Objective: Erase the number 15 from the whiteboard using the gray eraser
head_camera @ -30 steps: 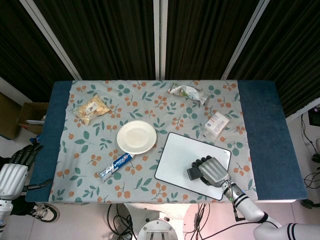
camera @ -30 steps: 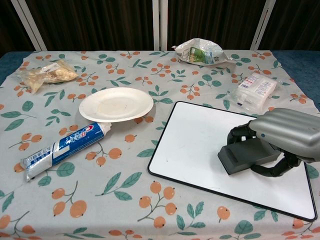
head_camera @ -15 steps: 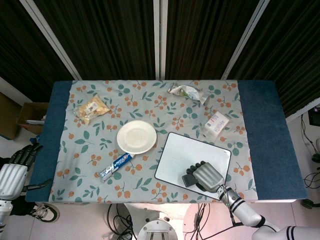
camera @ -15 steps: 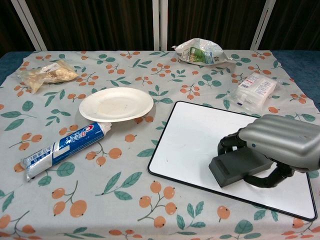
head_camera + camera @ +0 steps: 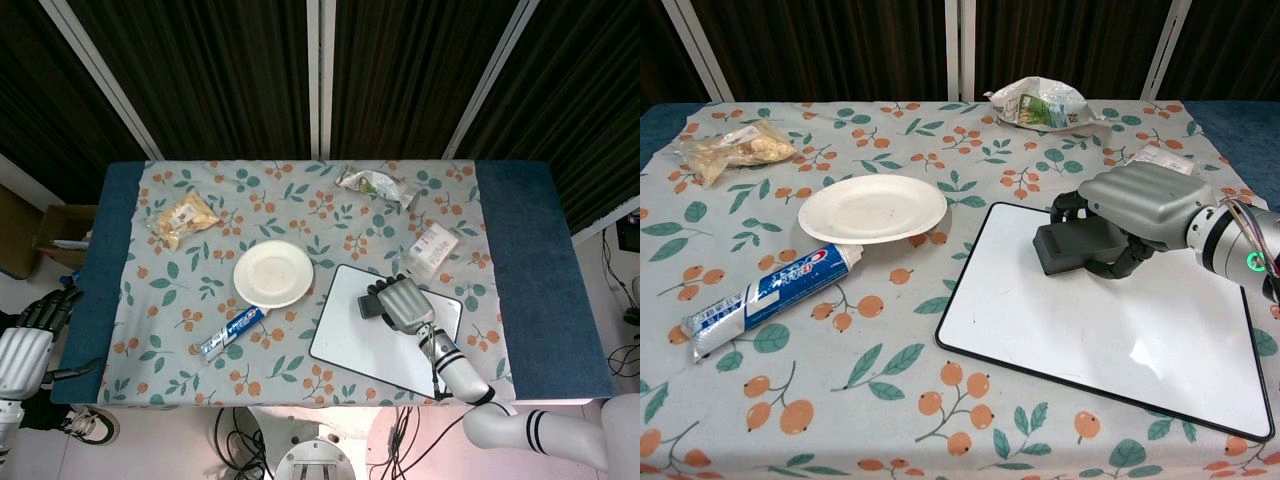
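The whiteboard [image 5: 345, 335] [image 5: 1040, 330] lies on the near right of the table, and its white face shows no writing. My right hand [image 5: 406, 302] [image 5: 1140, 205] grips the gray eraser [image 5: 370, 305] [image 5: 1072, 245] and holds it on the board's far part, near the top edge. My left hand [image 5: 28, 335] hangs off the table's left side, higher than its top, fingers apart and holding nothing; the chest view does not show it.
A white plate [image 5: 273, 274] [image 5: 872, 208] and a toothpaste tube [image 5: 230, 333] [image 5: 765, 297] lie left of the board. A white packet [image 5: 434, 246] [image 5: 1160, 158] sits just beyond my right hand. A snack bag [image 5: 182, 217] and a crumpled wrapper [image 5: 374, 185] lie further back.
My right hand has carried the eraser from the board's near right part up and leftward to its far edge. The left hand has stayed still.
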Controlling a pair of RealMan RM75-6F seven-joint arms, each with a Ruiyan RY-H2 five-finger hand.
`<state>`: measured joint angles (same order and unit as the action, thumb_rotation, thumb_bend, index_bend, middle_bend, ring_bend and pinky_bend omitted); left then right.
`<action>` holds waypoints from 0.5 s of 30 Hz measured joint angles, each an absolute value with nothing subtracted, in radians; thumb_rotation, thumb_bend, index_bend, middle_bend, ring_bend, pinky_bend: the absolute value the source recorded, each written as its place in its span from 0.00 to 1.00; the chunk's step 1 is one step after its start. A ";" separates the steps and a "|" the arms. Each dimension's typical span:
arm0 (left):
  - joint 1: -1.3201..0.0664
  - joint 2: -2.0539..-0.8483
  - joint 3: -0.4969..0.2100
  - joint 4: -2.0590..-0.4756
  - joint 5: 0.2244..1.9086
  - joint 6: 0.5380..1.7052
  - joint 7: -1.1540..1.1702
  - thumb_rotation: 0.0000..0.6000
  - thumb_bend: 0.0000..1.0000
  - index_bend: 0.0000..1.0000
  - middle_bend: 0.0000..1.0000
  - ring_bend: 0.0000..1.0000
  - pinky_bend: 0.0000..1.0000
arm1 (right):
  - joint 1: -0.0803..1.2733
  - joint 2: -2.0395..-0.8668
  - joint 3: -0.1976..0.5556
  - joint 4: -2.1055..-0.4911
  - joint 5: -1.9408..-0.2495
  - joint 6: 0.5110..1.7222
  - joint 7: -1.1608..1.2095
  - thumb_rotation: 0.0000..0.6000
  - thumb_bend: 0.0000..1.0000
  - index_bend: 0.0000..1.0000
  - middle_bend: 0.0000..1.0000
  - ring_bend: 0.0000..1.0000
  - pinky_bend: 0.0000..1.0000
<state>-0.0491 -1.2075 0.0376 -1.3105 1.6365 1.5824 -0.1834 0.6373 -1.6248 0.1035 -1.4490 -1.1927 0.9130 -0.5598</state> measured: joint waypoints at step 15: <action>-0.048 -1.207 0.041 -1.322 1.649 1.590 -0.169 0.70 0.07 0.10 0.09 0.08 0.18 | 0.574 -1.469 -0.019 -1.582 -1.285 0.947 -0.483 1.00 0.40 0.70 0.59 0.52 0.65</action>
<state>-0.0481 -1.2065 0.0409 -1.3221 1.6487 1.5902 -0.1695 0.5740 -1.4689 -0.0194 -1.5820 -1.2846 0.9471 -0.4825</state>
